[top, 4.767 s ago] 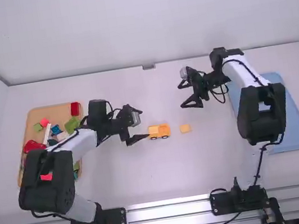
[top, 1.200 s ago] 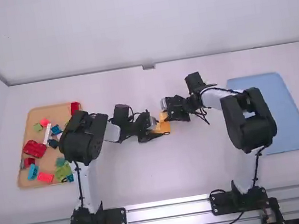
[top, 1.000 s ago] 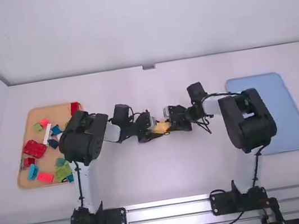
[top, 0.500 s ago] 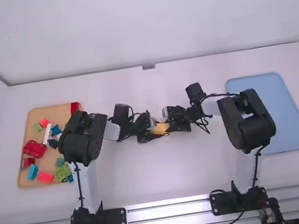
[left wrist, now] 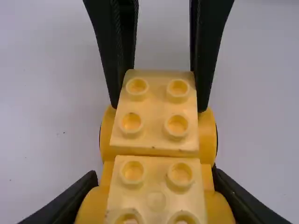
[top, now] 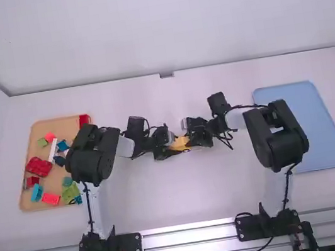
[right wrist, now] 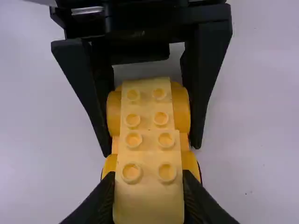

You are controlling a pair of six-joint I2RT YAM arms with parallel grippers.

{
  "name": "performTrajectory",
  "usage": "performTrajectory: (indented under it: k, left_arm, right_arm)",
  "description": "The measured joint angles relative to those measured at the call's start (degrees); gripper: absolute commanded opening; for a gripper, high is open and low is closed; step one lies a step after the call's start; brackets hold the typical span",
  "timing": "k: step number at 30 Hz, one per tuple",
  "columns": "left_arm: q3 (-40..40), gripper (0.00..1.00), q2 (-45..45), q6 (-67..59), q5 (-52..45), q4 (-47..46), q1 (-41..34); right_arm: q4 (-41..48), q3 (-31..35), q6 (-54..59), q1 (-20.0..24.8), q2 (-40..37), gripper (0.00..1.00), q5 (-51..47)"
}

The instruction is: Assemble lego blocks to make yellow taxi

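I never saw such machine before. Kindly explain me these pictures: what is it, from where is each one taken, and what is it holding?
This is a robot with two arms at a white table. The high view comes from a fixed camera above and behind the arms. The other two views come from a camera on each arm's wrist.

The left arm and right arm meet near the middle. The left jaws are closed around one end of a yellow toy car; the right jaws are closed on a yellow studded block at its other end. I cannot tell whether it is fully pressed on.

On the left lies a tan tray with coloured blocks; on the right, a blue tray.
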State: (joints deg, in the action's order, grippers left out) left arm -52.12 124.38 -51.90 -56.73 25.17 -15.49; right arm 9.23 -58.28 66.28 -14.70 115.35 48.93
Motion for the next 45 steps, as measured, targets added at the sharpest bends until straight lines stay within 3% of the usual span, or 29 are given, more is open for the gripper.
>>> performTrajectory:
  k: [2, 7, 12, 13, 15, 16, 21, 25, 31, 40, 41, 42, 44, 45]
  left_arm:
    - [0.00, 0.17, 0.00, -0.07, -0.24, -0.13, -0.13]
    - [0.00, 0.18, 0.00, -0.22, -0.28, -0.26, -0.37]
    - [0.00, 0.18, 0.00, -0.20, -0.35, -0.26, -0.39]
    - [0.00, 0.18, 0.00, -0.22, -0.35, -0.26, -0.37]
    - [0.00, 0.18, 0.00, -0.22, -0.37, -0.28, -0.37]
    - [0.00, 0.18, 0.02, -0.22, -0.37, -0.26, -0.39]
    - [0.00, 0.18, 0.00, -0.22, -0.39, -0.26, -0.39]
    - [0.00, 0.18, 0.00, -0.20, -0.42, -0.28, -0.37]
    - [0.07, 0.17, -0.07, -0.59, -0.46, -0.44, 0.46]
    - [0.07, 0.18, -0.11, -0.42, -0.24, -0.42, 0.66]
    - [0.04, 0.20, -0.09, -0.42, -0.24, -0.42, 0.66]
    - [0.07, 0.22, -0.11, -0.44, -0.22, -0.42, 0.66]
    - [0.07, 0.22, -0.11, -0.44, -0.22, -0.33, 0.79]
    - [0.07, 0.24, -0.11, -0.48, -0.50, -0.44, 0.66]
  right_arm:
    - [-0.55, -0.13, -0.35, -0.72, 0.00, 0.54, -0.44]
    - [-2.84, -0.13, -1.88, -2.08, 0.00, 0.55, 0.31]
    - [4.24, -0.13, 1.92, 2.54, -0.46, 0.49, 6.75]
    - [5.22, -0.13, 2.49, 3.17, -0.61, 0.43, 7.43]
    - [8.81, -0.13, 6.95, 6.78, -1.55, 0.06, 10.84]
    - [8.96, -0.13, 7.67, 7.30, -1.62, 0.00, 11.30]
    - [3.96, 0.92, 6.93, 7.50, -1.70, 0.00, 10.21]
    - [-2.40, 2.93, 1.22, 3.34, -1.51, 0.00, 5.57]
    - [-2.75, 2.25, -4.55, 0.07, -1.79, 0.00, 0.22]
    - [2.56, -0.39, -4.50, -0.85, -1.90, 0.00, -3.19]
    - [3.02, -0.76, -4.63, -1.09, -1.92, 0.02, -3.87]
    - [2.99, -0.90, -4.81, -1.27, -1.99, 0.14, -4.13]
    - [2.29, -0.85, -4.90, -1.20, -2.21, 0.21, -4.57]
    - [0.50, -0.92, -5.25, -1.44, -2.10, 0.32, -4.68]
